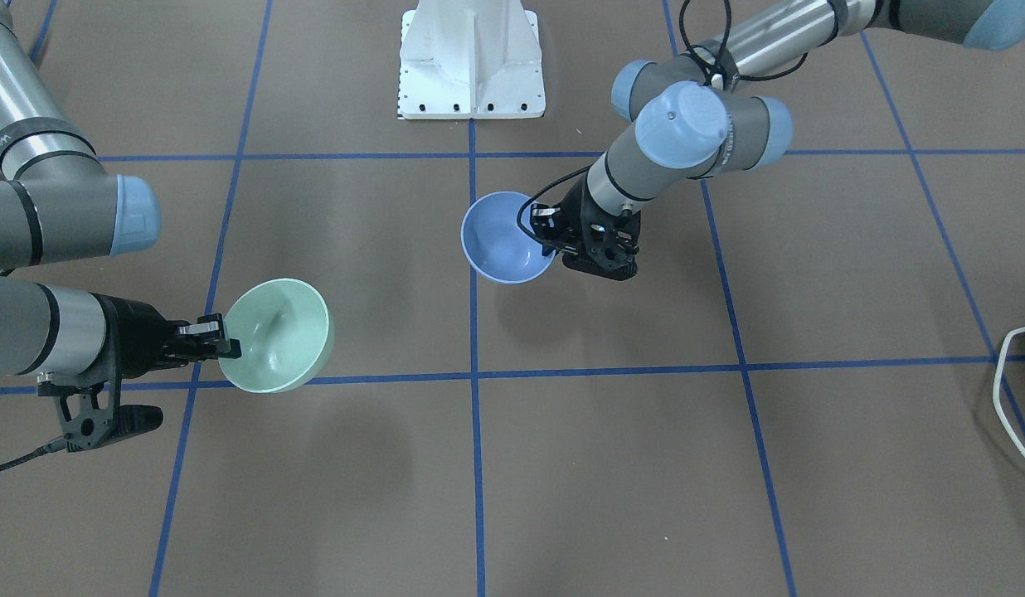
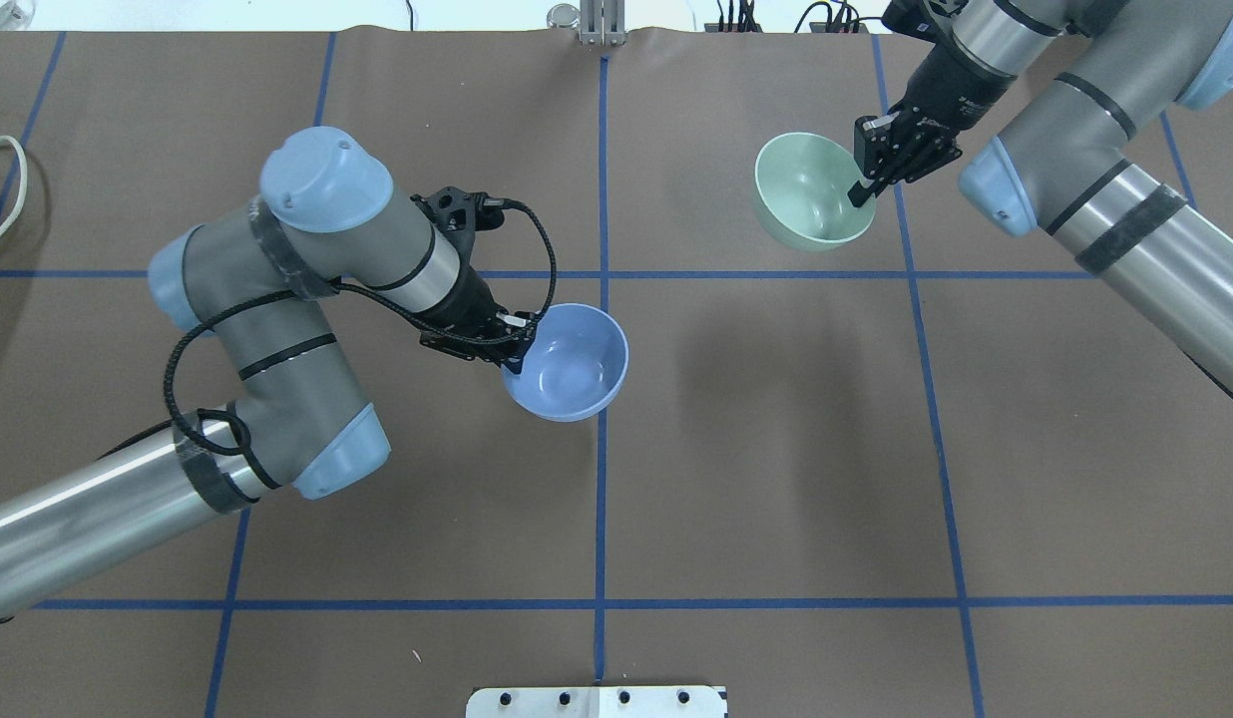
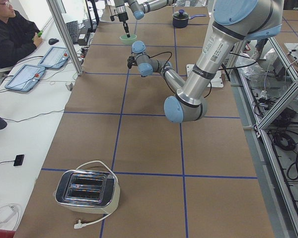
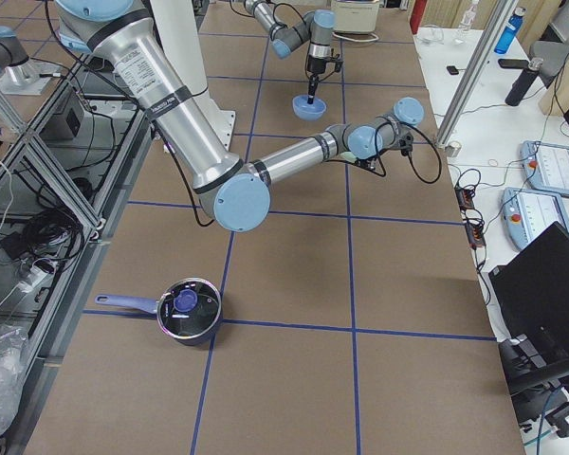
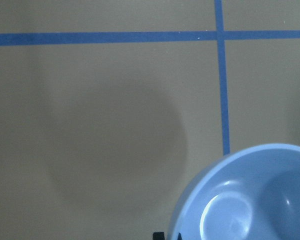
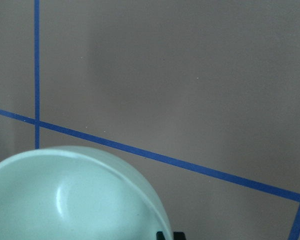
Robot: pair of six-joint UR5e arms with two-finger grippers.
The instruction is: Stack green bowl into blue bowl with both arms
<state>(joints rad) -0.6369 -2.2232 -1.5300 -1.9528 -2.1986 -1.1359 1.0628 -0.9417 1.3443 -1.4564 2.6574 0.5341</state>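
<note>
The pale blue bowl [image 2: 569, 363] hangs above the table near the centre line. My left gripper [image 2: 513, 351] is shut on its rim at the side towards the arm. The bowl also shows in the front view [image 1: 502, 238] with the left gripper [image 1: 549, 240], and in the left wrist view [image 5: 250, 197]. The mint-green bowl [image 2: 811, 189] is held above the table at the far right. My right gripper [image 2: 862, 189] is shut on its rim. It shows in the front view [image 1: 280, 334] with the right gripper [image 1: 227, 347], and in the right wrist view [image 6: 75, 197]. The bowls are well apart.
The brown table [image 2: 756, 449] carries a blue tape grid. The white pedestal base [image 1: 471, 62] stands at the robot's side. A toaster [image 3: 88, 191] sits at the left end and a dark pot [image 4: 188, 310] at the right end. An operator [image 3: 10, 34] sits beside the table.
</note>
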